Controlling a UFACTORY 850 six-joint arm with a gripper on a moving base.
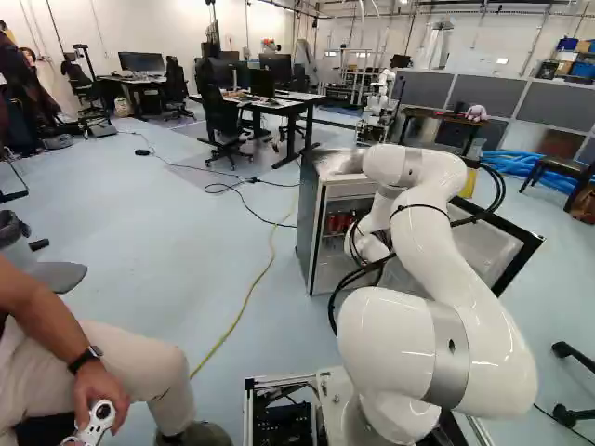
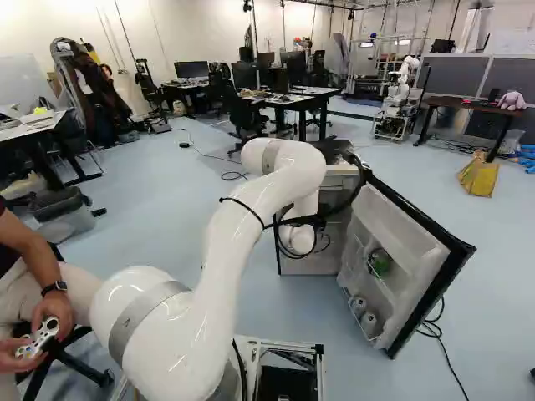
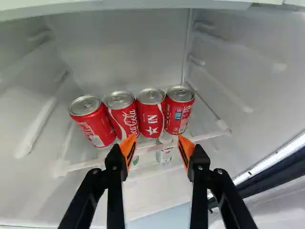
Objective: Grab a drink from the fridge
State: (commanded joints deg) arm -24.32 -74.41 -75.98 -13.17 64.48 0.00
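A small fridge with a grey outer side (image 1: 309,228) stands ahead of the arm, its black-edged door (image 2: 435,259) swung open to the right. Inside, a clear shelf with a pale front edge (image 3: 207,136) bears a row of four red drink cans with silver tops (image 3: 151,114), upright and close side by side. Below that shelf, partly hidden by its edge, is a pale can-like container (image 3: 164,155). The door's white racks hold more: a green rounded item (image 2: 379,262) higher up, and two pale cylindrical containers (image 2: 369,323) lower down, side by side. Well apart to the left, a grey plastic bin (image 2: 70,224) stands on the floor; I cannot tell what is in it.

The row of cans lies ahead of the black pincer (image 3: 157,139). Its two fingers stand wide apart, with nothing held between their orange pads (image 3: 186,149). The third can from the left is straight ahead of the gap, the second is ahead of the left finger, and the fourth, at the row's right end, is ahead of the right finger.
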